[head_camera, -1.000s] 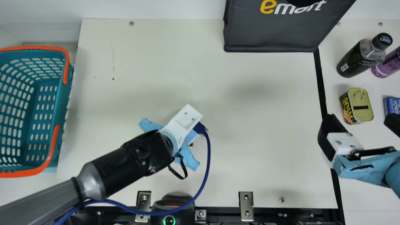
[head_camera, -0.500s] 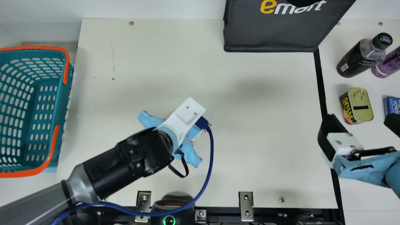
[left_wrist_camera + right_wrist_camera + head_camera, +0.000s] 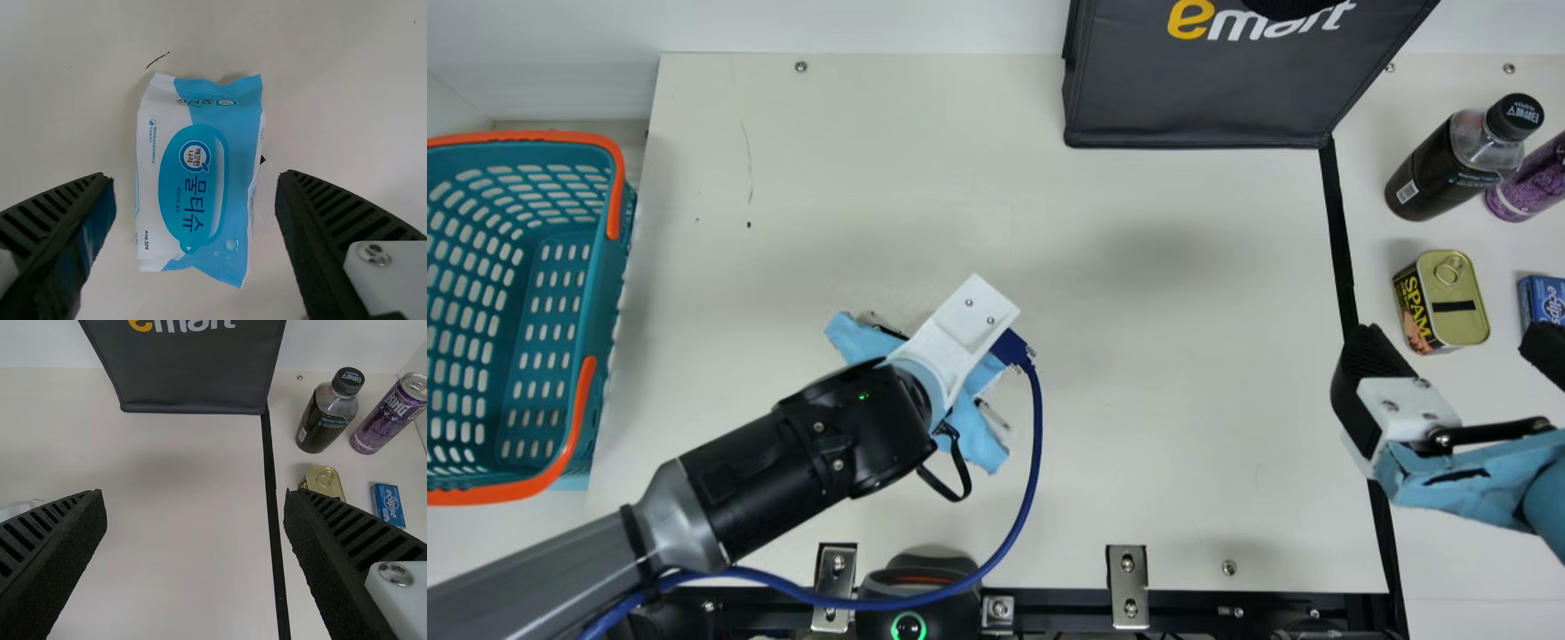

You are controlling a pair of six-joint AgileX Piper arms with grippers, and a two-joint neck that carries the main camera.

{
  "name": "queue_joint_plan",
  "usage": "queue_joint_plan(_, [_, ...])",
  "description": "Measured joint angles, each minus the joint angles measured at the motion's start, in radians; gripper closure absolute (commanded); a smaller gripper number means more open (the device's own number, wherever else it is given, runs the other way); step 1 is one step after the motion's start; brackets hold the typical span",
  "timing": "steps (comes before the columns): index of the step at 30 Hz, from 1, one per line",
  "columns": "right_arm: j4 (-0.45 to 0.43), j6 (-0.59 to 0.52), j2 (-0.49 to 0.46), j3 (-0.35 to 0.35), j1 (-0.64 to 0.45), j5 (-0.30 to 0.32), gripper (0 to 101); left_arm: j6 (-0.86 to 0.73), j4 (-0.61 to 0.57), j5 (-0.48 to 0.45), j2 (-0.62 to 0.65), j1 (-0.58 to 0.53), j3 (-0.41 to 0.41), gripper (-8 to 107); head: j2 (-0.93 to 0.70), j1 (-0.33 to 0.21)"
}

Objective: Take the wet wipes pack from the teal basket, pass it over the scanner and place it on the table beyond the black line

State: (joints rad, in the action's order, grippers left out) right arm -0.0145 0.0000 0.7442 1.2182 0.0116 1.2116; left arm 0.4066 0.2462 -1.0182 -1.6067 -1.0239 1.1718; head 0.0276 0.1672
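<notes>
Under my left arm in the main view, the left gripper (image 3: 976,436) hangs over the middle of the table (image 3: 1138,356), its fingertips hidden. In its wrist view, the left gripper (image 3: 193,179) is open, one finger on each side of the blue and white wet wipes pack (image 3: 200,180), with a gap on both sides. The pack lies flat on the table. My right gripper (image 3: 1449,347) stands open and empty near the black line (image 3: 1341,240); the right wrist view shows the same right gripper (image 3: 195,495). The teal basket (image 3: 596,293) is at the left.
Beyond the black line stand a dark bottle (image 3: 1449,169), a purple can (image 3: 1529,182), a yellow tin (image 3: 1458,298) and a small blue box (image 3: 1544,300). A dark bag (image 3: 1192,98) is at the back. A black device with a green ring (image 3: 911,582) sits at the near edge.
My left arm has shifted a little to the right and toward the back of the table. The right arm, the basket and the goods beyond the line have stayed put.
</notes>
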Motion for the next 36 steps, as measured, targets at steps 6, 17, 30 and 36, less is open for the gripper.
queue_joint_plan(6, [0.0, 0.0, 0.0, 0.0, 0.0, 0.0, 6, 0.007, 0.002, 0.0, -0.025, 0.006, -0.002, 9, 0.0, 0.0])
queue_joint_plan(17, [0.0, 0.0, 0.0, 0.0, 0.0, 0.0, 6, -0.005, -0.008, 0.018, -0.064, 0.018, -0.018, 9, 0.0, 0.0])
queue_joint_plan(30, [0.0, 0.0, 0.0, 0.0, 0.0, 0.0, 6, -0.036, -0.041, 0.064, -0.109, 0.052, -0.047, 9, -0.002, 0.0])
queue_joint_plan(36, [0.0, 0.0, 0.0, 0.0, 0.0, 0.0, 6, -0.056, -0.065, 0.083, -0.13, 0.064, -0.053, 9, 0.0, 0.0])
